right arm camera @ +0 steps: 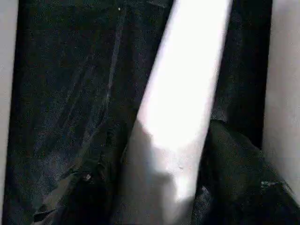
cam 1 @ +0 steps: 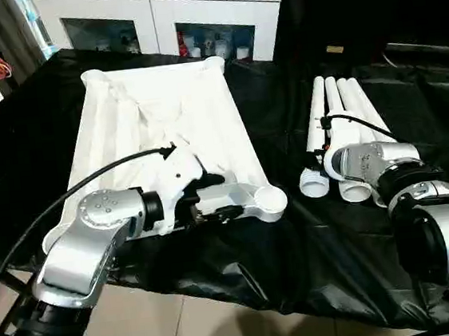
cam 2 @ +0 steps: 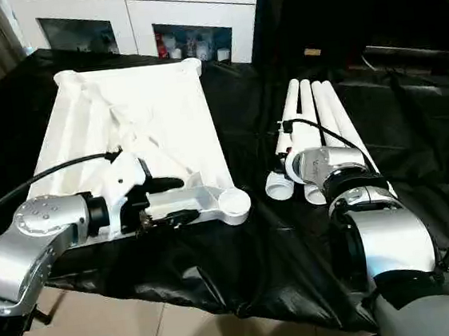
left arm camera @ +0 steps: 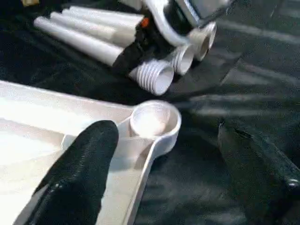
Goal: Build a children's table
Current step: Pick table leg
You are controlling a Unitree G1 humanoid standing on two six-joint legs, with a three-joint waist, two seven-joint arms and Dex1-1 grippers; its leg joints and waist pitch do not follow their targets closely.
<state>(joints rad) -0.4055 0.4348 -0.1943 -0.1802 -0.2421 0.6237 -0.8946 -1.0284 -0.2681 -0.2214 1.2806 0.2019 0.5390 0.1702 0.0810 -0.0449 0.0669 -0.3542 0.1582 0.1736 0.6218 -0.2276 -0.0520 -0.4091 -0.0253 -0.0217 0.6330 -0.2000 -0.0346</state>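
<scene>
Black-draped bench (cam 1: 219,265) carries upturned tabletop (cam 1: 161,102), left gripper (left arm camera: 159,164) gaping astride its near corner socket (cam 1: 270,201), right gripper (right arm camera: 159,197) half-closed around one leg (right arm camera: 183,93) of four: leg-pickup step, next thread into socket.

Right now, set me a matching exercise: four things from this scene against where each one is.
Things:
1. table top
2. tube legs
3. left gripper
4. cabinet

Places:
A. bundled side by side on the black sheet, on the robot's right
B. behind the black-covered surface
C. at the top's near corner socket
D. underside up, on the robot's left

Pairs: 1-D, 2-A, 3-C, 4-B
</scene>
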